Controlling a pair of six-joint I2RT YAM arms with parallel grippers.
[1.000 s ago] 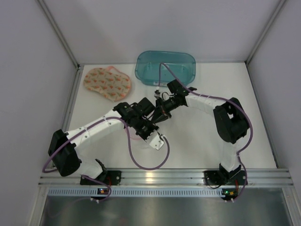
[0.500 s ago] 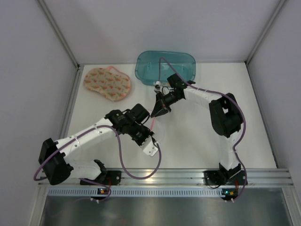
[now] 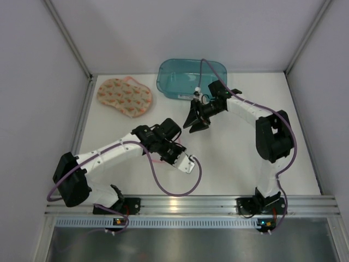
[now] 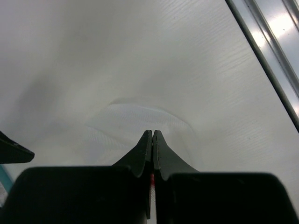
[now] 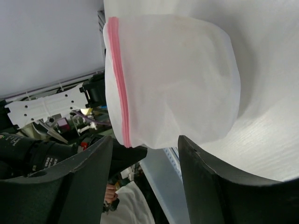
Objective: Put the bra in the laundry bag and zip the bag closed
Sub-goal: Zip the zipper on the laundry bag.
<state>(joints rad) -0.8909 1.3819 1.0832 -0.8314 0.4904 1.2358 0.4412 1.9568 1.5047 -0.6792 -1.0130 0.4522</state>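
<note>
The bra point(image 3: 124, 97), peach with a small pattern, lies flat on the table at the back left, away from both grippers. The laundry bag point(image 5: 173, 79) is white mesh with a pink zipper point(image 5: 120, 84); in the top view it barely shows against the white table. My left gripper point(image 3: 186, 164) is shut on the bag's edge. White mesh point(image 4: 135, 116) spreads ahead of its closed tips point(image 4: 153, 136). My right gripper point(image 5: 156, 154) stands open just short of the bag, holding nothing. In the top view it point(image 3: 195, 121) hangs in front of the basin.
A teal plastic basin point(image 3: 192, 78) stands at the back centre, right behind the right arm. The left arm's cable point(image 3: 180, 192) loops over the table near the front rail point(image 3: 191, 204). White walls enclose the table on three sides.
My right gripper has let go of the bag, opened, and drawn back to the right towards the basin. My left gripper, still shut on the bag, is almost where it was.
</note>
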